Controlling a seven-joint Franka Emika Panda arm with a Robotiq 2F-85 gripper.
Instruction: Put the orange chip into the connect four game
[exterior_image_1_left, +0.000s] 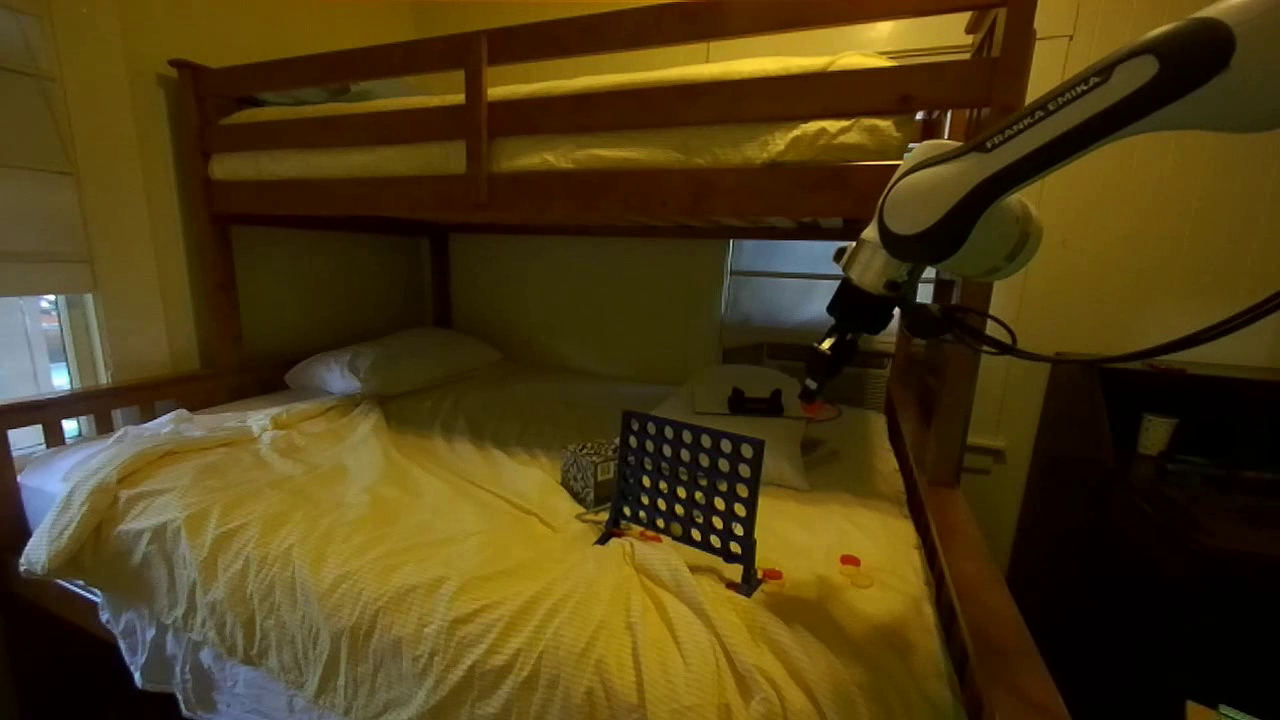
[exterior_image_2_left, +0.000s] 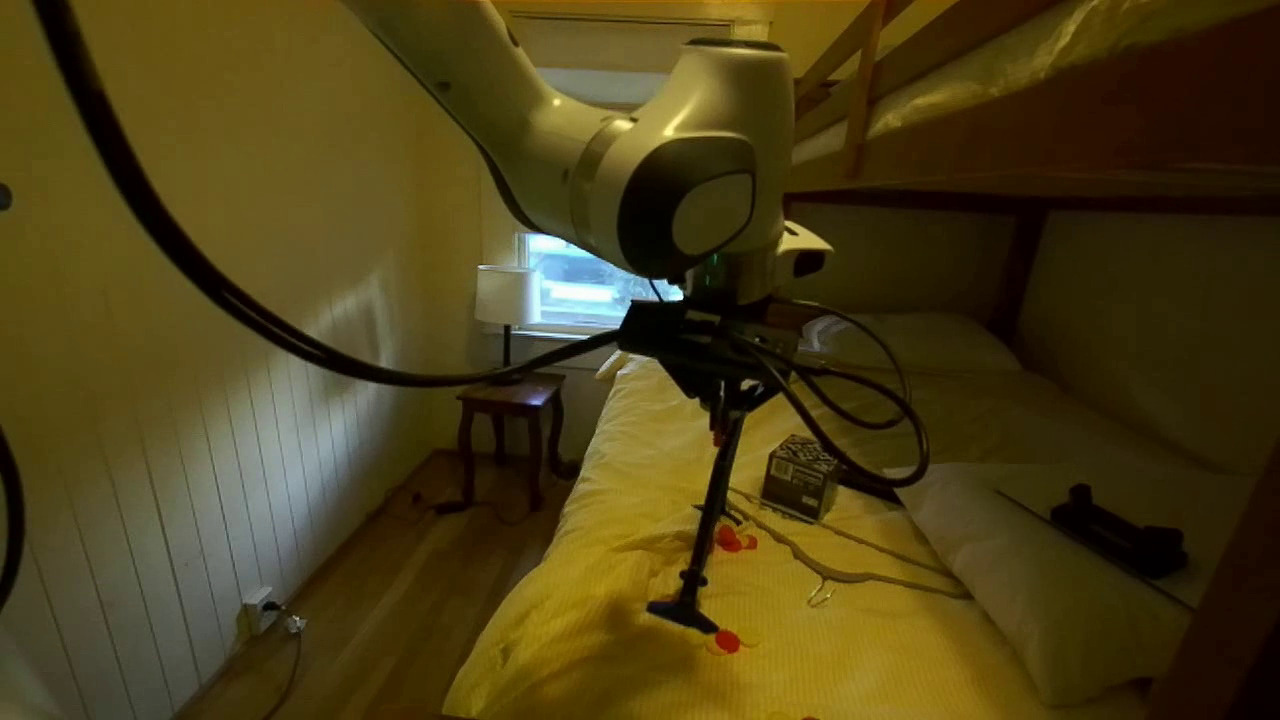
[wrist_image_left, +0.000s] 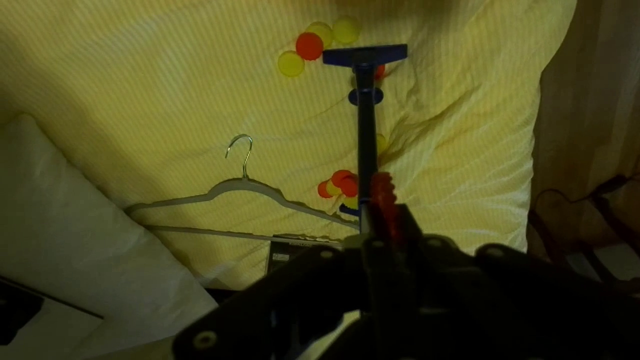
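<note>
The connect four game (exterior_image_1_left: 690, 487) is a dark blue upright grid rack standing on the yellow bedding. It shows nearly edge-on in an exterior view (exterior_image_2_left: 710, 510) and from above in the wrist view (wrist_image_left: 367, 135). My gripper (wrist_image_left: 389, 220) is shut on an orange chip (wrist_image_left: 383, 192), held on edge with its upper part sticking out past the fingertips. In both exterior views the gripper (exterior_image_1_left: 814, 388) (exterior_image_2_left: 722, 405) points down and the held chip (exterior_image_1_left: 815, 409) (exterior_image_2_left: 718, 437) is at its tip. In the wrist view the chip overlaps the rack's right side; the height gap is unclear.
Loose orange and yellow chips (wrist_image_left: 309, 46) lie by the rack's near foot and beside its far foot. A grey hanger (wrist_image_left: 240, 185), a patterned box (exterior_image_2_left: 800, 480) and a pillow (exterior_image_2_left: 1050, 560) bearing a black object (exterior_image_2_left: 1115, 530) are nearby. The upper bunk (exterior_image_1_left: 600, 200) overhangs.
</note>
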